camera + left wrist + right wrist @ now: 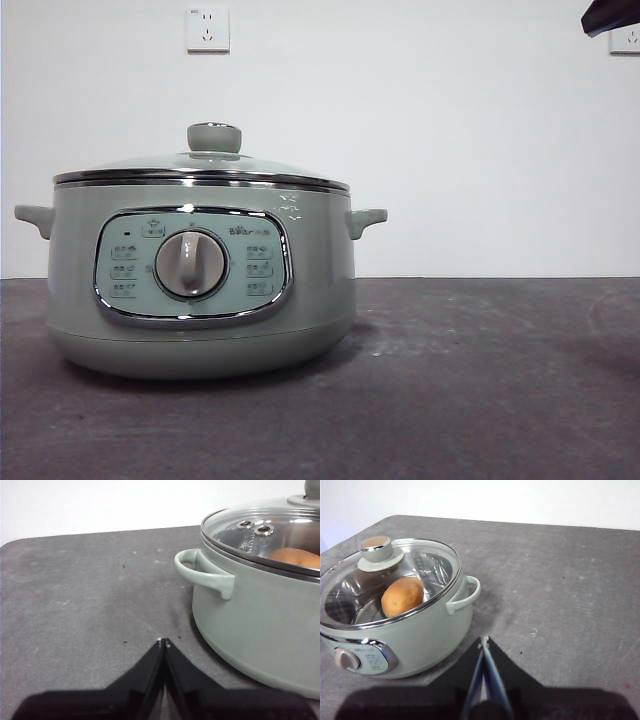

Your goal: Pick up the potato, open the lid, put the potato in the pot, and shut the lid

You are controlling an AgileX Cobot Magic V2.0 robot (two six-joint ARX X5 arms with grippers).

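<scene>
The pot [200,290] stood on the dark tabletop [480,380], its control panel and dial [191,264] facing the front camera, its two handles pointing out to either side. The lid [395,577] sat closed and level on the rim, knob [214,137] upright. Through the glass the potato [402,596] lay inside the pot on its side, its long axis roughly level. The left tool [163,641] hung above bare tabletop just beside one handle [202,572], jaws together and empty. The right tool [484,640] hung beside the other handle [465,594], jaws likewise together, holding nothing.
</scene>
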